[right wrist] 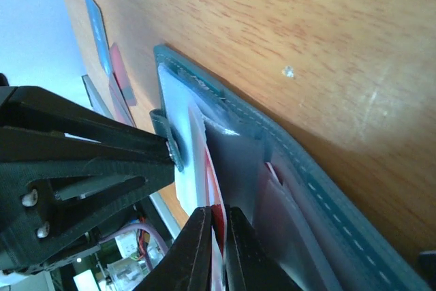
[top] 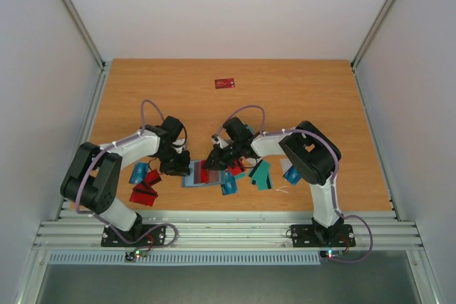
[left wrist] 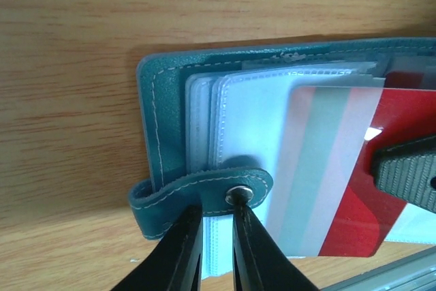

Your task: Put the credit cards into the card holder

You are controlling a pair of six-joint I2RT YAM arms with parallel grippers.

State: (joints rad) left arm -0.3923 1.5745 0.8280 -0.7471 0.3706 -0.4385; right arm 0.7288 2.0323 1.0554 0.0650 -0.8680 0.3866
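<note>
Top external view is showing the card holder [top: 192, 178] lying open on the worktop [top: 299, 97], toward 6 o'clock from its centre, between the two tools. The left tool [left wrist: 218, 215], at the holder's 9 o'clock, is pressing on the card holder's snap strap [left wrist: 197, 192] and seems to be pinning it in place. The right tool [right wrist: 214, 233], at the holder's 3 o'clock, is clenched on the edge of a red card [left wrist: 354, 189]. This card is lying partly over the clear sleeves [left wrist: 252, 120], and I cannot tell whether its front edge is already inside a pocket. Other loose cards [top: 261, 174] are lying at 3 and 9 o'clock of the holder, and a lone red card [top: 225, 83] is lying far away at 12 o'clock.

In my judgement several things are risking failure here. The sleeves are thin and stacked, so the card may be sliding over a lip instead of under it. A hard push toward 9 o'clock may be bending the card or making it slip in the narrow grasp. The holder, pressed only at the strap, may be turning. The two tools are working very near each other and could touch.
</note>
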